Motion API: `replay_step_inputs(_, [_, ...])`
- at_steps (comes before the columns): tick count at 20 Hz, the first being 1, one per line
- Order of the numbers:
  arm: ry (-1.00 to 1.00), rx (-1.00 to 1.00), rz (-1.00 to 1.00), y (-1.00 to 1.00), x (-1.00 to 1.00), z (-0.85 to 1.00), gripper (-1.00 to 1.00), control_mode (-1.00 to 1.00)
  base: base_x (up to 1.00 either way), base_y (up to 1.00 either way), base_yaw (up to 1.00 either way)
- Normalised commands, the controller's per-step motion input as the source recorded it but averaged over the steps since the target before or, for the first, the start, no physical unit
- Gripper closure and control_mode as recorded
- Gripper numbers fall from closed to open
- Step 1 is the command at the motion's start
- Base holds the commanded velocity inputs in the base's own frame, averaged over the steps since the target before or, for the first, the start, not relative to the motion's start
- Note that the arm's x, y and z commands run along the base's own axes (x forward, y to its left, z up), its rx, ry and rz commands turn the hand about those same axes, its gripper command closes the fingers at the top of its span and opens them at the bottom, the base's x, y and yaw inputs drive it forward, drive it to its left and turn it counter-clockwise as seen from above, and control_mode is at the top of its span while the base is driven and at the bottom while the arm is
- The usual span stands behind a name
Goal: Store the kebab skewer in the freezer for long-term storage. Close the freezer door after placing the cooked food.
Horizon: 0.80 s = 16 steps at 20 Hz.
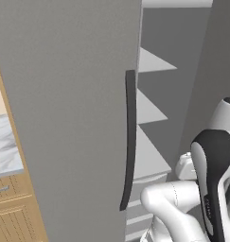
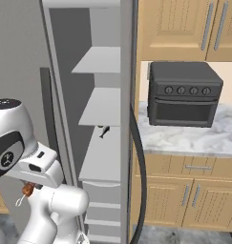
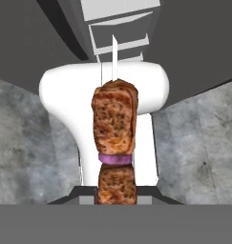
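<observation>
Grey kitchen floor lies below me, and the freezer [image 2: 100,143] stands open ahead, white shelves stacked above drawers. My end effector [image 3: 116,198] is pinched shut on the kebab skewer [image 3: 115,138], whose stick points away from me toward the lower drawers. In the right base view the skewer hangs low beside my arm, left of the shelves. The freezer door [image 1: 64,118] stands swung wide.

Base views flanking open freezer [image 2: 105,119]; hand view downward.
</observation>
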Motion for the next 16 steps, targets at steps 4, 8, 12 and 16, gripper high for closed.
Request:
replay_step_inputs(4, [0.0, 0.0, 0.0, 0.0, 0.0, 0.0, 1.0, 1.0, 0.23, 0.0, 0.0])
replay_step_inputs(8, [-0.02, 0.0, 0.03, -0.11, 0.3, 0.0, 1.0, -1.0, 0.29, -0.05, 0.02])
replay_step_inputs(12, [-0.01, 0.0, 0.08, -0.24, 0.83, 0.0, 1.0, -1.0, 0.0, 0.0, 0.0])
replay_step_inputs(16, [-0.02, 0.0, 0.08, -0.34, 0.52, 0.0, 1.0, -1.0, 0.0, 0.0, 0.0])
